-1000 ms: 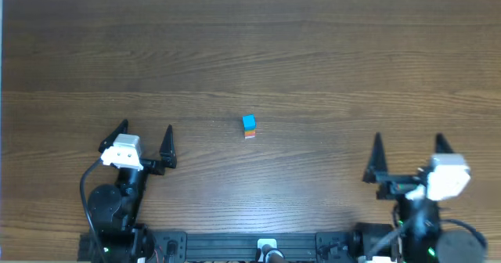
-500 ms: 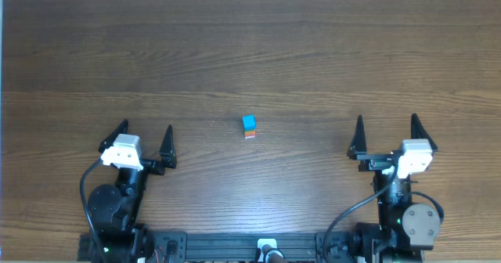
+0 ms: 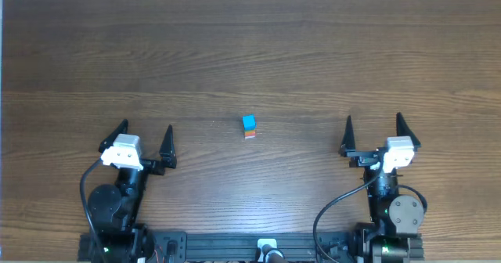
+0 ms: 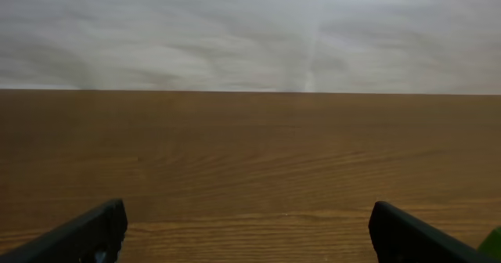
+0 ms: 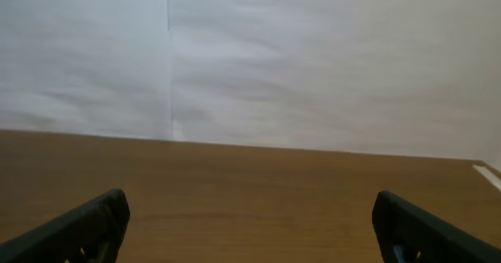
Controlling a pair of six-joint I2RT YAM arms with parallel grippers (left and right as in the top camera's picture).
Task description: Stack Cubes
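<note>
Right arm (image 3: 389,163) has swung leftward, folded over its base, jaws apart.

Flat wooden desk (image 3: 250,44): warm dark brown throughout, streaked with fine darker grain lines running side to side. Small blue top cube (image 3: 249,122): bright, even sky blue. Small orange-red bottom cube (image 3: 250,135): a thin strip of colour peeking out under the blue. Left arm's two-finger hand (image 3: 146,127): matte black on the pointed fingers (image 3: 167,142), white on the blocky housing behind them. Right arm's two-finger hand (image 3: 374,118): same black and white. Round arm bases (image 3: 106,208) and looping cables (image 3: 325,208): black, dotted with small green lights (image 3: 105,252). Plain wall (image 5: 313,59) beyond the desk: pale grey-white, faintly mottled.
</note>
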